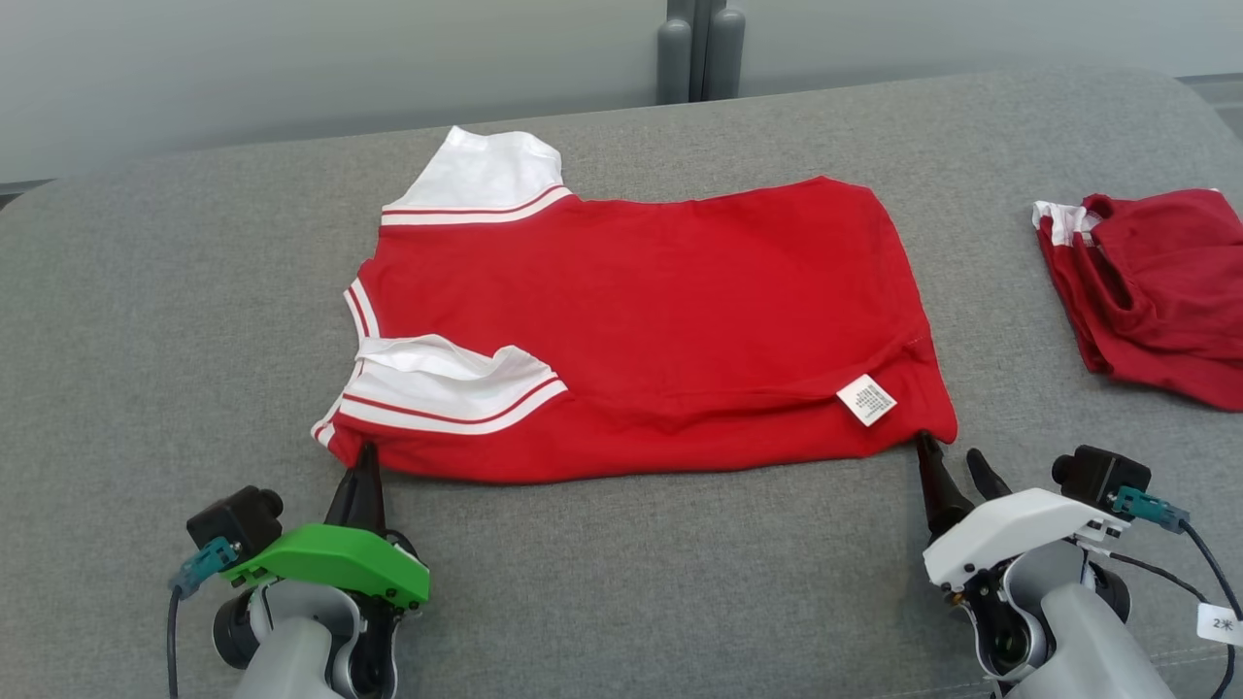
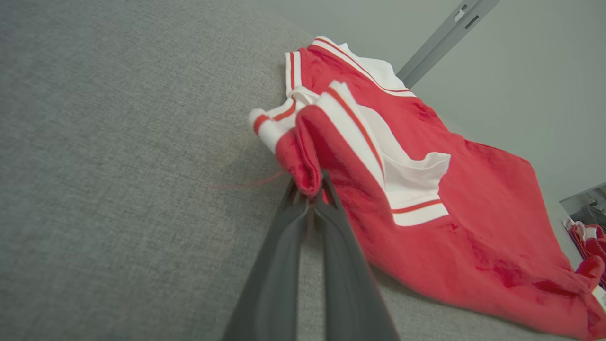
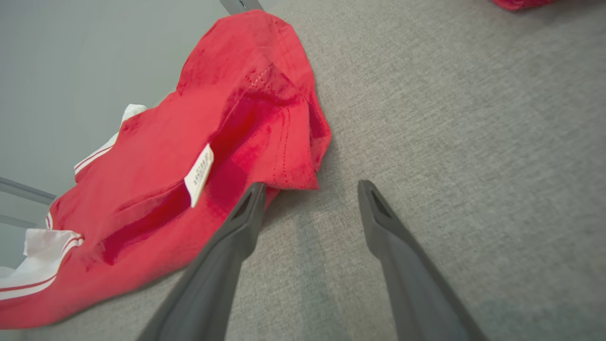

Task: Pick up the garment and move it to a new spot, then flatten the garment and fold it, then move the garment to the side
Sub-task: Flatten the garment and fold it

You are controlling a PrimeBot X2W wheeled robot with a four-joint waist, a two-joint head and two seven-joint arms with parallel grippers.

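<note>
A red garment (image 1: 660, 320) with white, red-striped sleeves lies spread on the grey padded surface (image 1: 146, 320), folded lengthwise, a white label near its right hem. My left gripper (image 1: 367, 458) is shut on the garment's near-left corner; in the left wrist view the fingertips (image 2: 326, 187) pinch a fold of the garment (image 2: 426, 189) beside the striped cuff. My right gripper (image 1: 952, 454) stands open at the near-right hem corner. In the right wrist view its left fingertip (image 3: 255, 192) touches the edge of the garment (image 3: 246, 118), and the other finger is over bare fabric.
A second red garment (image 1: 1156, 291) lies bundled at the right edge of the surface. A grey post (image 1: 699, 49) rises behind the far edge. Cables run from both wrist cameras.
</note>
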